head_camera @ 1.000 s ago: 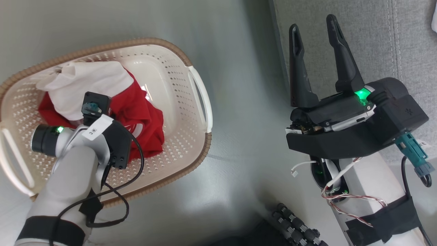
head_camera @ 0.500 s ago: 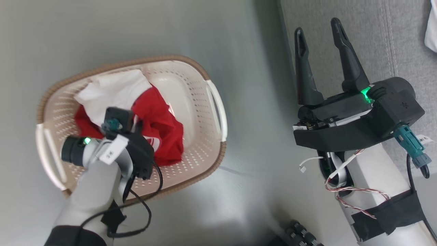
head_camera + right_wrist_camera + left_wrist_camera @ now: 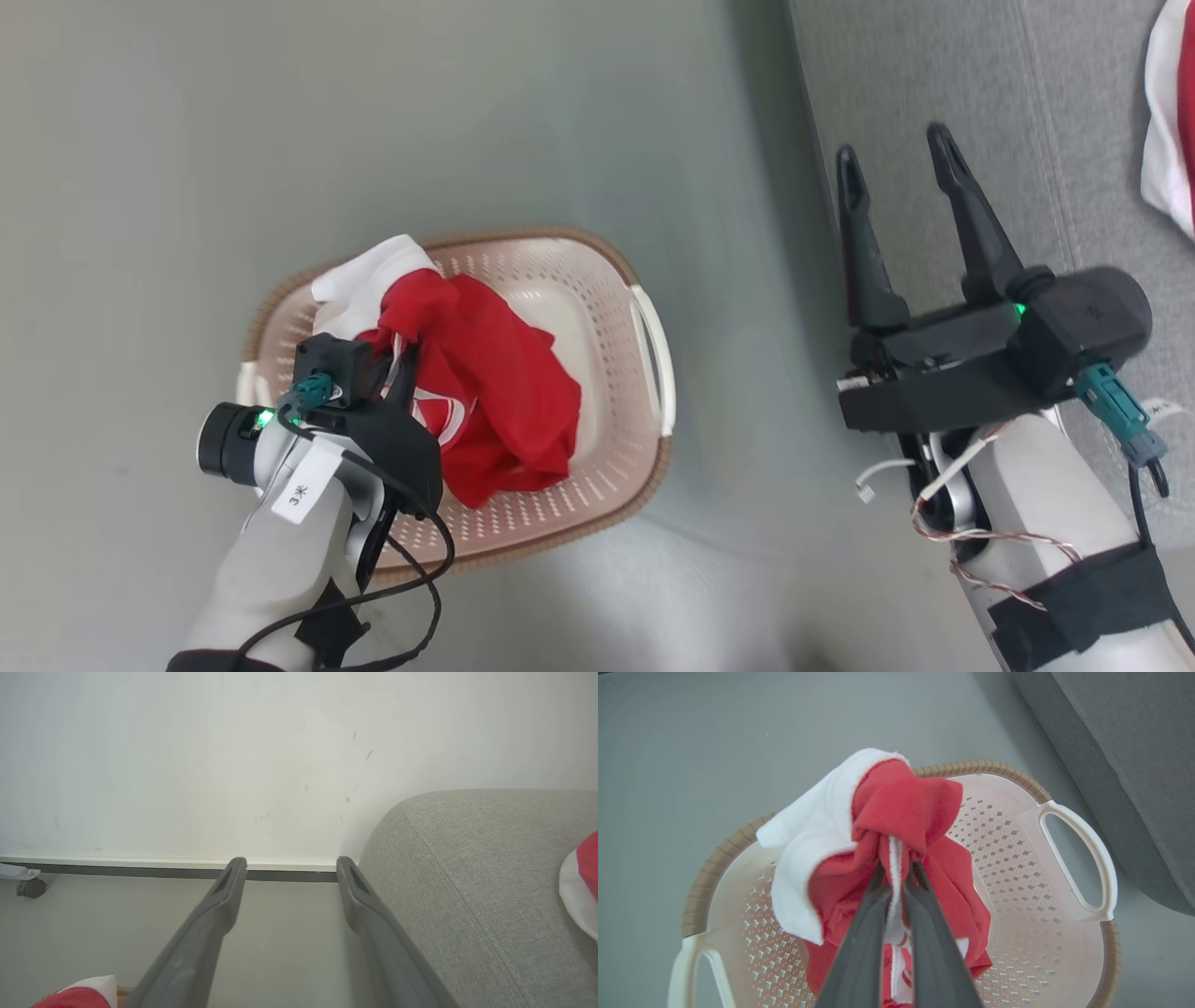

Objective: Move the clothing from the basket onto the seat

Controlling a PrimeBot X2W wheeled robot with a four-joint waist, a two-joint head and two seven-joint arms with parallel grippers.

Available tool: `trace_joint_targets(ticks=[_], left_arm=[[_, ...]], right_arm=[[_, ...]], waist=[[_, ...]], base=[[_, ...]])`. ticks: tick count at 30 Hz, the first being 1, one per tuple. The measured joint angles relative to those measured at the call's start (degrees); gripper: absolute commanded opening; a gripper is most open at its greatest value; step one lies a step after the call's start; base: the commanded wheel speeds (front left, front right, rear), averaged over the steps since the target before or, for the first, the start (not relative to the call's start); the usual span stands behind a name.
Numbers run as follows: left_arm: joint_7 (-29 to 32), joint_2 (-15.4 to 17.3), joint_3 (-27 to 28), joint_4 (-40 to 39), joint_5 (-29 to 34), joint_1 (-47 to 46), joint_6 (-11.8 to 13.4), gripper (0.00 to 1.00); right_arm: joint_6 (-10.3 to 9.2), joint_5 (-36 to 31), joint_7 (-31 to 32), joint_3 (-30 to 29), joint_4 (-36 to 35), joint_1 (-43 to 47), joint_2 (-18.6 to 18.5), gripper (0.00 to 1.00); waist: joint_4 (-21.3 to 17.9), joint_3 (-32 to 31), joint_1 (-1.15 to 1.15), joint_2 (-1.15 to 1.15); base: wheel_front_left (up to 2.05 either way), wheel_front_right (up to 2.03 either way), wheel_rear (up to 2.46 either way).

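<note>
Since a second ago the head camera has risen and the whole picture has shifted with it, so the basket (image 3: 579, 271) is looking smaller. What has truly changed is the red garment (image 3: 504, 401), which was lying slumped under its white panel and is now coming up in a bunch. I am holding it with the left gripper (image 3: 896, 877). Its two fingers are pressing nearly together on a fold with a white stripe running between them, and the cloth is draping over the tips and hanging down around them. The lower end is hanging over the inside of the basket, and I am not able to tell whether it is clear of the bottom.

What I am steering by is this: the seat (image 3: 1027, 112) is lying to my right of the basket, with a strip of grey floor (image 3: 728, 448) between them. A second garment (image 3: 1172, 140) is already lying on it at the far right. The right gripper (image 3: 892, 145) is hovering over the seat's near edge, fingers spread wide and holding nothing. That makes it the nearer arm, but the load is in the left. I am judging that the carry is going to need height first, then a rightward sweep over the basket's handle (image 3: 655, 359) and the floor gap. The trailing hem is looking likeliest to catch on the rim.
</note>
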Motion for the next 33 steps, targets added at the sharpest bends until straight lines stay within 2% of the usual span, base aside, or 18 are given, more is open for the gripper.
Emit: trace_joint_targets(ticks=[18, 33], left_arm=[[-2.0, -0.5, 2.4, -4.9, -3.1, 5.1, -0.6, 0.0], [-2.1, -0.6, 3.9, -16.2, -4.9, 9.3, -1.1, 0.0]], right_arm=[[1.51, 2.6, 0.1, 0.3, 5.9, 8.3, -0.8, 1.0], [2.34, 3.9, 1.5, 1.5, 7.3, 14.8, -1.1, 1.0]], waist=[[5.0, -14.9, -0.01, 0.0], [7.3, -26.1, -0.01, 0.0]], base=[[0.0, 0.0, 0.0], [0.0, 0.0, 0.0]])
